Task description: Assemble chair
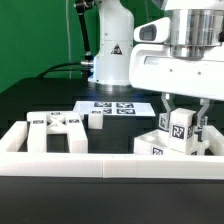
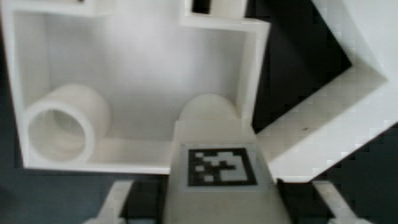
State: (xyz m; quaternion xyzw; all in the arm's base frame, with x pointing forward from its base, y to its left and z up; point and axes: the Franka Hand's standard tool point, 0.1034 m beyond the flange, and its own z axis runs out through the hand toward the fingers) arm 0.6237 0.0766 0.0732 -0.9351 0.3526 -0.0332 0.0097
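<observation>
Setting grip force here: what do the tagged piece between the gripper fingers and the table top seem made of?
Tagged piece: looks like hard white plastic, matte; even dull faces, crisp blocky edges, no grain. Its tag seems a printed sticker.
Table top: black and matte, possibly cloth or coated board; no glare, texture too blurred to tell.

We see bright, even light in both views, white chair pieces (image 1: pixel 56 135) nearly washed out against the black table (image 1: pixel 40 100), faint soft shadows beside them, our wrist view blurry, the tagged piece (image 2: pixel 219 150) soft-edged up close, everything coarse.
</observation>
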